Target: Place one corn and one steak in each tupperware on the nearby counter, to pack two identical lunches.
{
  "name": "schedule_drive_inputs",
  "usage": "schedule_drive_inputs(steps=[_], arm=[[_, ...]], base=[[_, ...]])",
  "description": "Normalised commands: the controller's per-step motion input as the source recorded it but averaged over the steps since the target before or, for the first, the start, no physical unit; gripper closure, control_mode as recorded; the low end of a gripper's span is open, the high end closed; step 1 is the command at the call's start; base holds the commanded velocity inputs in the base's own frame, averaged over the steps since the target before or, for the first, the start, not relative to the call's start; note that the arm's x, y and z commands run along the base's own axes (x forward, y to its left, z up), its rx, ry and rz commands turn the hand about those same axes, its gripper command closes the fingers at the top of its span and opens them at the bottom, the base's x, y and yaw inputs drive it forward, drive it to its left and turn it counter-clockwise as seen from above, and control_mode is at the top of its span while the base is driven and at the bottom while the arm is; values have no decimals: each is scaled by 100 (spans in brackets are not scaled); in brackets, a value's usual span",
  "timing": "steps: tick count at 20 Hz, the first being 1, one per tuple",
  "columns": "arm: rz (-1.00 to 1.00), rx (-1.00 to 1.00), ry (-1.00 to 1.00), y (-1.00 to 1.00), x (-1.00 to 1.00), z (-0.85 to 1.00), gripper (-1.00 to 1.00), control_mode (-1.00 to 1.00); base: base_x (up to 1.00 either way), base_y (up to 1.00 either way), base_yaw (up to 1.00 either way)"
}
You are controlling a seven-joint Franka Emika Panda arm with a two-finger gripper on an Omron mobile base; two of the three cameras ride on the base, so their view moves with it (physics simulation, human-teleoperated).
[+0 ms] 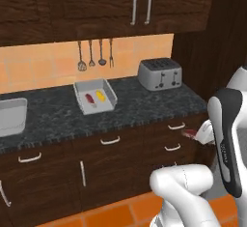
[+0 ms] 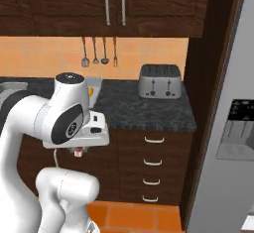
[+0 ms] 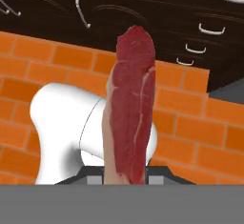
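Toaster [image 2: 160, 81] on black counter [image 2: 144, 109], utensils [image 2: 99, 51] above

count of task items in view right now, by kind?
steak: 2, one in the gripper at, one in the tupperware at
corn: 1, same tupperware
tupperware: 2, one holding food, one at the counter's left
total: 5

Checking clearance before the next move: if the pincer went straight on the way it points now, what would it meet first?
Probably the orange tiled floor: the pincer, shut on the steak, looks down at it, with the robot's own base close below. Depth is unclear.
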Motion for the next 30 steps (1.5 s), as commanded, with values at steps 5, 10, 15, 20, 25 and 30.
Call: schedule_drive_inputs(steps=[5, 10, 15, 20, 25, 30], arm=[[0, 0, 0, 0, 0, 0, 100, 100], [0, 0, 0, 0, 0, 0, 100, 100], [0, 0, 0, 0, 0, 0, 100, 100], [0, 0, 0, 0, 0, 0, 100, 100], [0, 0, 0, 0, 0, 0, 100, 100], [9, 0, 5, 0, 80, -3, 100, -100]], base=[[3, 100, 7], [35, 100, 5], [81, 100, 0], [43, 89, 0], [39, 66, 0], [18, 1, 1]])
